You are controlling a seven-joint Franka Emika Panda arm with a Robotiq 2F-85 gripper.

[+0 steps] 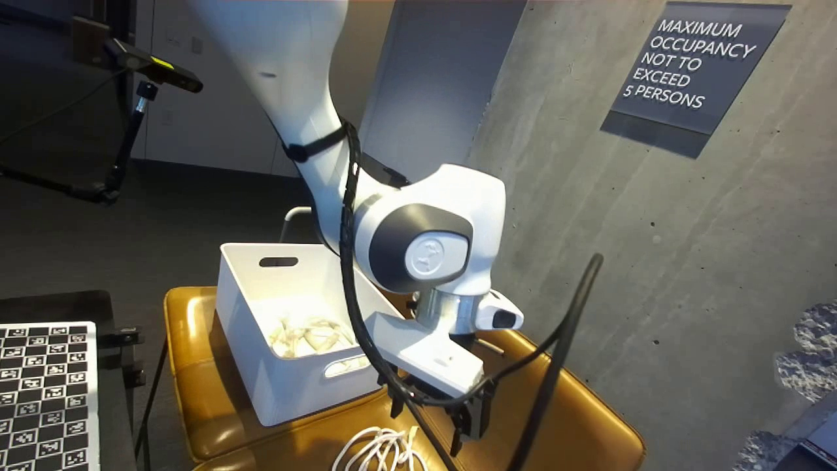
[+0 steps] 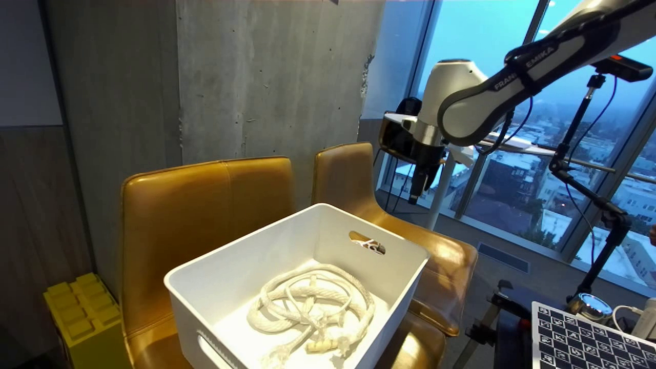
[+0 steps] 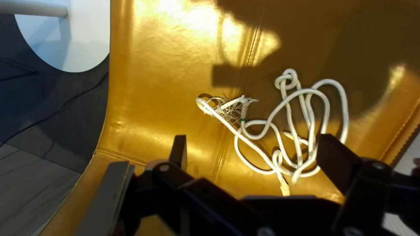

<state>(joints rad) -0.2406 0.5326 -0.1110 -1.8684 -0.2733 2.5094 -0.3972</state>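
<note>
Raw concrete wall [image 1: 641,216] ran behind everything, and a couple of tan chairs [image 2: 205,205] with their backs to it were doing duty as a table, probably because the seats were broad and within the arm's reach. One seat carried a big white bin [image 2: 256,261], bottom down and steady-looking, with a thick pale rope [image 2: 323,293] coiled inside, the sides presumably keeping the loops from sliding off. Skinny white cord [image 3: 295,141] was on the neighbouring chair [image 3: 157,98], near the bin, in a loose sprawl with a knot and one badly frayed end; limp stuff, so I figured it just slumped however it got put down. Gripper [image 3: 255,152] hung over it, spread wide with nothing in its grasp. One finger overlapped the cord in the wrist view, but in an exterior view the fingers [image 2: 416,192] looked well up off the seat, so I took that as apart, not touching. Seemed like the wide gap left room around those messy loops.
</note>
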